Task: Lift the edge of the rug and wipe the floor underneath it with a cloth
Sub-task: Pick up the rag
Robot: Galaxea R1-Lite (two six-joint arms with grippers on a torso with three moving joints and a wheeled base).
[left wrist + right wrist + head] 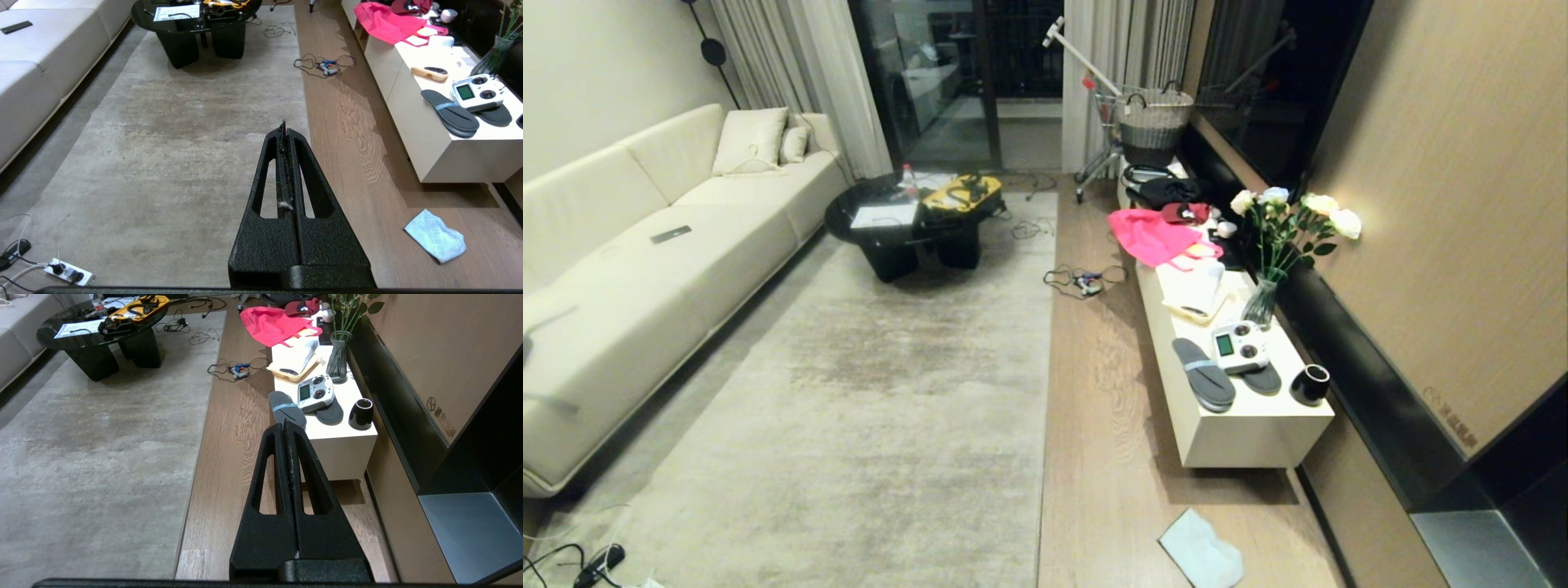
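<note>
A large mottled beige-grey rug lies flat, and its straight rug edge [1049, 367] runs along the wood-grain floor [1103, 425]. The pale mint-blue cloth [1201, 554] lies crumpled on the floor near the low white cabinet's near end; the left wrist view has the cloth [436, 236] too. Neither arm shows in the head view. My left gripper [284, 127] is shut and empty, hanging high above the rug edge [304, 102]. My right gripper [284, 425] is shut and empty above the floor [229, 457] strip beside the rug edge [202, 437].
A low white cabinet [1225, 425] with slippers, a remote controller, a black cup, a vase and pink fabric [1152, 235] lines the right wall. Cables [1085, 280] lie on the floor further on. A black coffee table [907, 224] stands on the rug, a sofa [629, 269] at left, a power strip [67, 272] near.
</note>
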